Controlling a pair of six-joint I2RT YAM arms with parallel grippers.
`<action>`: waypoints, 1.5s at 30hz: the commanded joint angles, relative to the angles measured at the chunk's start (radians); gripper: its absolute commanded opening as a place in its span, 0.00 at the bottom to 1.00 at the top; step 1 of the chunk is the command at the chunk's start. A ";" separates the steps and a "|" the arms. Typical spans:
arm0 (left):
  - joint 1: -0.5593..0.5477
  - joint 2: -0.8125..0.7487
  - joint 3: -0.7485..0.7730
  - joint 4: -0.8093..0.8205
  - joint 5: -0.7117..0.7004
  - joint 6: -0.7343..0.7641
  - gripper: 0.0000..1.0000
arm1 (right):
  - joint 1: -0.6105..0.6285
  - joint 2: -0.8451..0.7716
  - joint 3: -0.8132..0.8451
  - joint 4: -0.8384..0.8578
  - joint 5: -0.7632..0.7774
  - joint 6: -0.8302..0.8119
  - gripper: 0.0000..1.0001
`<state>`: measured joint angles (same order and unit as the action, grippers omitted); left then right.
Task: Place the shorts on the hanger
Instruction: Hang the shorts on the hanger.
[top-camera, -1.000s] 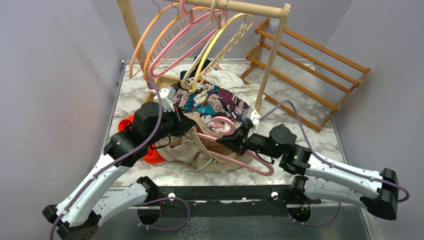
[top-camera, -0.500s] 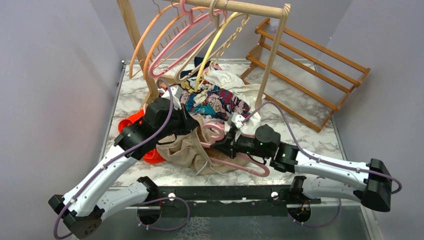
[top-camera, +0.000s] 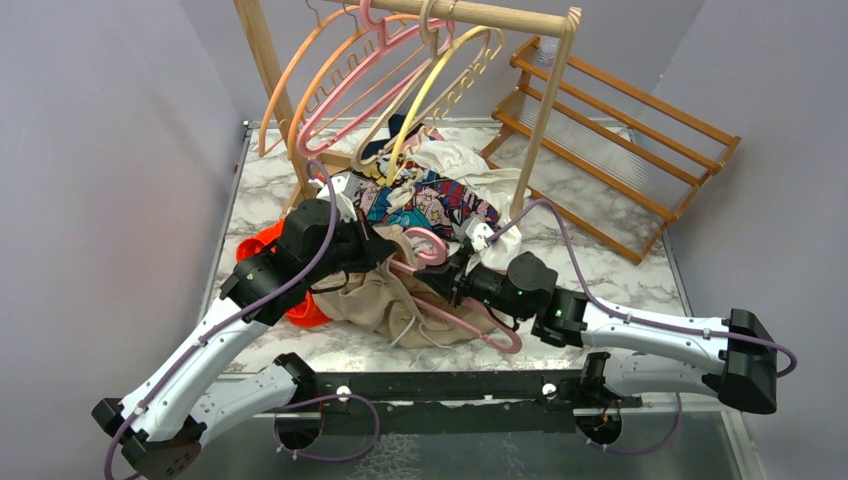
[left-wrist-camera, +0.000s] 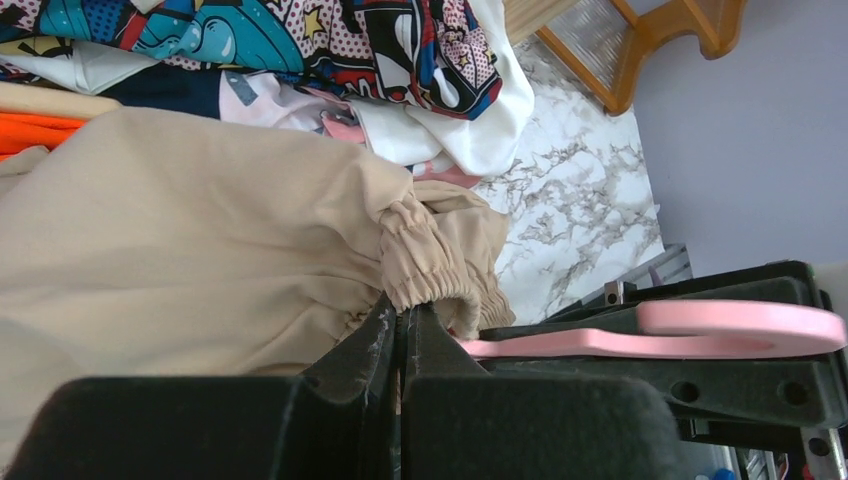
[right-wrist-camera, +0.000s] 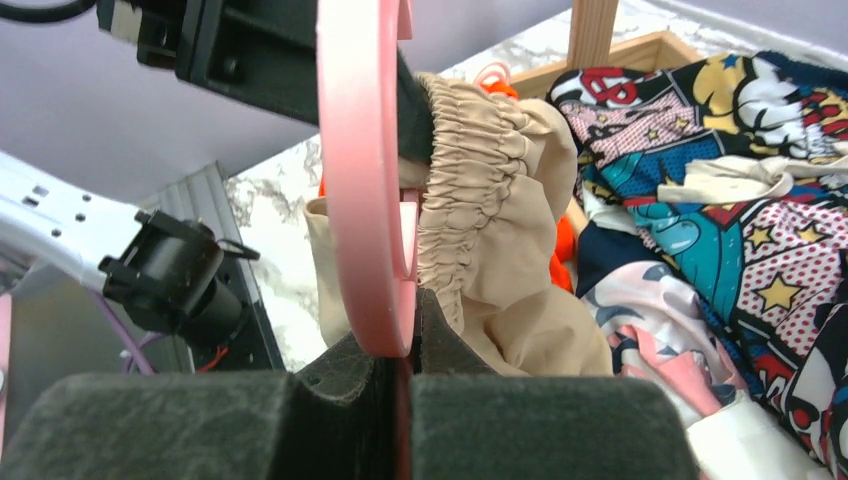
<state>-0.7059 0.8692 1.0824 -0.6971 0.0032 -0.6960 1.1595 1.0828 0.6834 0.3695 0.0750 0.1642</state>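
The left gripper (left-wrist-camera: 403, 322) is pinched closed on the gathered waistband of the shorts (left-wrist-camera: 200, 220). The right gripper (right-wrist-camera: 397, 345) clamps the pink hanger (right-wrist-camera: 360, 150), held just beside that waistband. The shorts hang down over the tabletop (top-camera: 645, 285), in front of the comic-print cloth (top-camera: 430, 205).

White arm links (top-camera: 200, 350), black joints and bases; purple cables (top-camera: 541, 201) along both arms; jaws matte black.
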 joint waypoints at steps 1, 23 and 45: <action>0.005 -0.022 -0.014 0.013 0.040 -0.003 0.00 | 0.008 -0.009 0.002 0.156 0.022 -0.001 0.01; 0.004 0.009 0.048 0.020 0.093 0.004 0.00 | 0.008 0.109 0.031 0.216 -0.332 0.084 0.01; 0.003 -0.017 0.115 0.049 0.209 0.031 0.98 | 0.007 0.002 -0.098 0.508 -0.223 0.225 0.01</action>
<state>-0.7040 0.8726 1.1362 -0.6678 0.2016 -0.6872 1.1595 1.1179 0.5964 0.7525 -0.1654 0.3519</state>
